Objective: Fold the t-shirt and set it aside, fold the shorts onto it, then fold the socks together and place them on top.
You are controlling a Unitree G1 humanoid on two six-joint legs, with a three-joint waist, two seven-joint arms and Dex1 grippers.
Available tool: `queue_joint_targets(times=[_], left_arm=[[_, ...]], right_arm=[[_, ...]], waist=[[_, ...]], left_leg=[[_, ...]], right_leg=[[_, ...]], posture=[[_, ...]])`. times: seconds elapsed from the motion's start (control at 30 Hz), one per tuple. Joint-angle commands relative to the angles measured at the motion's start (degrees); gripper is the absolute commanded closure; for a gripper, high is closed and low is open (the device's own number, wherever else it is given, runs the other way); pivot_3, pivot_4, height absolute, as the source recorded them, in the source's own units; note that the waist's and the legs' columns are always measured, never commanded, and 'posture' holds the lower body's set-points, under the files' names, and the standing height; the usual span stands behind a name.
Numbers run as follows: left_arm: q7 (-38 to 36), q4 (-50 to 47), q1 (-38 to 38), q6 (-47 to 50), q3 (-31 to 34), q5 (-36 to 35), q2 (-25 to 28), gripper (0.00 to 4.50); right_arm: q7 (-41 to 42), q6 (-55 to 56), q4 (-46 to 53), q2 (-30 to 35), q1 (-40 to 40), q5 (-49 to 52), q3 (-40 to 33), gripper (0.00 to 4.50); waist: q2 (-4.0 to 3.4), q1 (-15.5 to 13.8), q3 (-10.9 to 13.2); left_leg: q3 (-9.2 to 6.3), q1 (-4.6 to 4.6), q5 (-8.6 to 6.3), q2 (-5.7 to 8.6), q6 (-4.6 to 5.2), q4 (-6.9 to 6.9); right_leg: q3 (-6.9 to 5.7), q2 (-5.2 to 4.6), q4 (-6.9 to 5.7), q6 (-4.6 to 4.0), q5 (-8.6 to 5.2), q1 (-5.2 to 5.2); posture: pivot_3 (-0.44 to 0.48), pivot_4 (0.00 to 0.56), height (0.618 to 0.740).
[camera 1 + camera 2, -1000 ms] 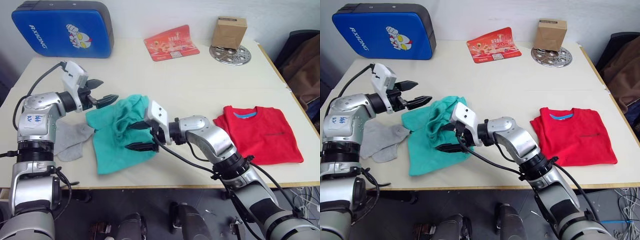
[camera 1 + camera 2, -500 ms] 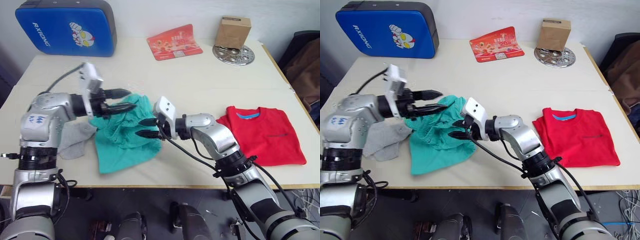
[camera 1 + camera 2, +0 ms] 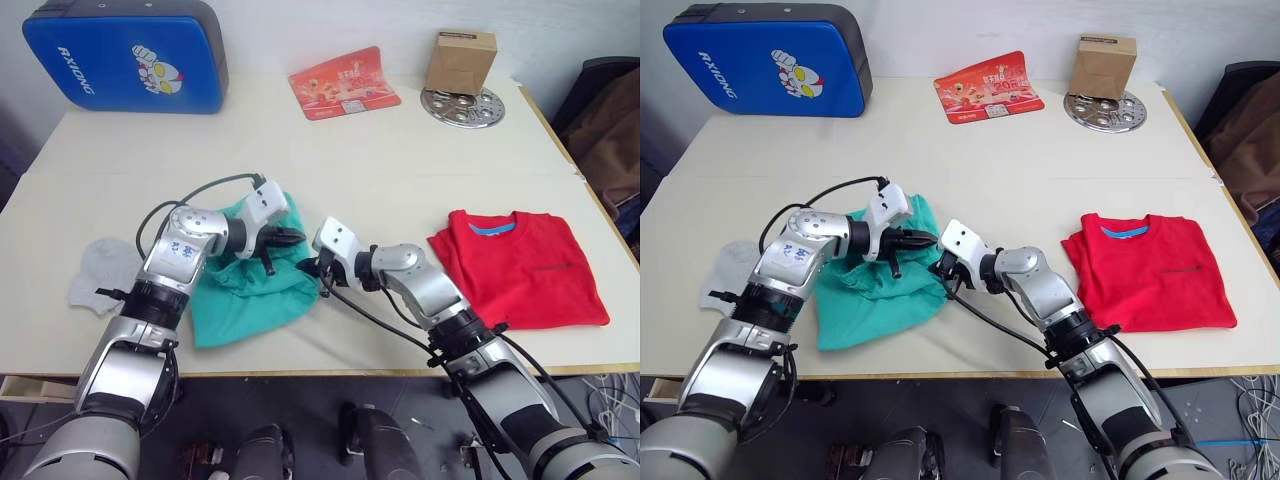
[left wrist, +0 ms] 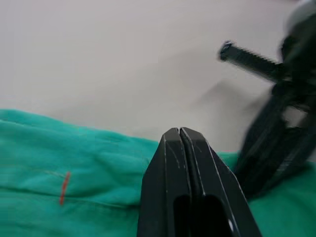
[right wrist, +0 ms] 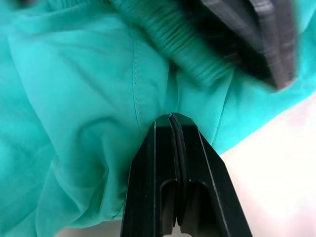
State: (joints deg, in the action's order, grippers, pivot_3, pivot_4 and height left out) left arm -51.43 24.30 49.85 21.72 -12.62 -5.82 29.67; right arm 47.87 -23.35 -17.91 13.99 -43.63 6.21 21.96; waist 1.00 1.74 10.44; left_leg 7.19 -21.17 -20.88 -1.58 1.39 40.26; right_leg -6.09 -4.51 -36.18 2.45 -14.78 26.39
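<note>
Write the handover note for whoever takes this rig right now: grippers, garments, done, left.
Left gripper: fingers shut, at the upper right edge of the shorts.
Right gripper: fingers shut, against the shorts' right edge; I cannot tell if either pinches cloth.
T-shirt: folded, set aside at the table's right.
Shorts: crumpled at centre-left, not yet folded or moved.
Socks: lying at the left edge, untouched.
Left: fold shorts onto t-shirt, then pair the socks and place them on top.
</note>
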Motion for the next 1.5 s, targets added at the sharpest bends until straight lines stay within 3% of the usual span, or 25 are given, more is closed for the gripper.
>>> queue_joint_targets(times=[0.03,0.33,0.5,0.6,0.8,0.93,1.1,1.27,1.4,1.5], left_arm=[[3.54,3.76,2.22,-2.76,3.81,2.06,2.72,4.47],[3.07,0.17,-4.64,1.8,12.63,-0.79,12.43,4.47],[-2.61,-16.44,-5.97,14.67,22.53,-18.25,10.6,4.47],[-4.66,-26.08,-6.54,21.05,21.76,-24.6,9.89,4.47],[-4.94,-29.35,-7.96,21.7,11.91,-20.68,9.58,4.47],[1.1,-20.06,-6.6,15.23,5.98,-11.19,7.29,4.47],[8.78,-3.66,-3.58,5.99,8.23,-4.93,5.53,4.47],[5.84,-4.13,-7.85,7.54,12.62,-6.94,10.4,4.47],[-4.06,-20.25,-16.22,16.31,20.91,-21.68,12.93,4.47],[-3.6,-25.54,-20.97,19.16,22.17,-23.02,14.24,4.47]], right_arm=[[1.52,-0.9,1.69,1.13,2.94,-0.76,0.5,4.5],[4.96,-3.04,8.62,3.78,5.69,1.58,-1.19,4.5],[5.93,-7.73,11.0,2.69,1.93,6.65,-5.99,4.5],[6.28,-8.05,10.08,2.09,-0.16,6.93,-5.94,4.5],[6.32,-5.35,7.1,1.38,-0.01,3.65,-2.23,4.5],[6.08,-4.34,5.63,1.0,1.11,1.92,-0.81,4.5],[7.3,-3.74,6.02,2.84,3.04,-0.01,1.03,4.5],[8.56,-5.28,8.55,3.8,2.79,2.56,-1.74,4.5],[7.14,-8.56,6.89,0.19,-2.73,6.98,-6.55,4.5],[4.43,-7.11,0.62,-3.73,-7.79,6.47,-7.85,4.5]], waist=[[0.0,0.02,0.0],[0.0,0.01,0.0],[0.02,-0.55,0.01],[0.02,-0.3,0.01],[0.0,0.01,0.0],[0.0,-0.11,0.0],[0.0,-0.05,0.0],[0.0,0.16,0.0],[-0.02,0.24,0.02],[-0.02,0.07,0.01]], left_leg=[[0.0,0.01,0.0,-0.01,0.0,0.0],[-0.01,0.02,0.0,-0.02,-0.01,0.0],[-0.19,-0.21,0.0,-0.01,0.0,0.14],[-0.25,-0.27,-0.01,0.01,0.02,0.24],[-0.12,0.03,0.03,0.02,-0.08,0.05],[-0.07,0.01,0.06,0.02,-0.1,0.06],[-0.05,-0.02,0.06,0.03,-0.09,0.07],[-0.01,-0.01,0.06,0.0,-0.09,0.03],[-0.03,-0.04,0.06,-0.03,-0.1,0.04],[-0.13,-0.04,0.06,-0.03,-0.11,0.11]], right_leg=[[0.0,0.0,0.0,0.0,0.0,0.0],[0.0,-0.04,-0.02,0.0,0.0,0.01],[-0.13,-0.1,0.01,0.0,0.0,0.03],[-0.15,-0.14,0.0,0.01,0.01,0.04],[-0.02,-0.02,-0.06,-0.01,0.0,-0.07],[0.01,-0.01,-0.17,-0.05,-0.02,0.01],[0.01,-0.02,-0.2,-0.05,-0.03,0.06],[0.02,-0.03,-0.2,-0.06,-0.03,0.09],[0.02,-0.05,-0.24,-0.1,-0.06,0.12],[-0.03,-0.09,-0.27,-0.12,-0.07,0.09]], posture=[[0.0,0.15,0.74],[0.0,0.15,0.74],[0.0,0.15,0.74],[0.0,0.15,0.74],[0.0,0.15,0.74],[0.0,0.15,0.74],[0.0,0.15,0.74],[0.0,0.15,0.74],[0.0,0.15,0.74],[0.0,0.15,0.74]])
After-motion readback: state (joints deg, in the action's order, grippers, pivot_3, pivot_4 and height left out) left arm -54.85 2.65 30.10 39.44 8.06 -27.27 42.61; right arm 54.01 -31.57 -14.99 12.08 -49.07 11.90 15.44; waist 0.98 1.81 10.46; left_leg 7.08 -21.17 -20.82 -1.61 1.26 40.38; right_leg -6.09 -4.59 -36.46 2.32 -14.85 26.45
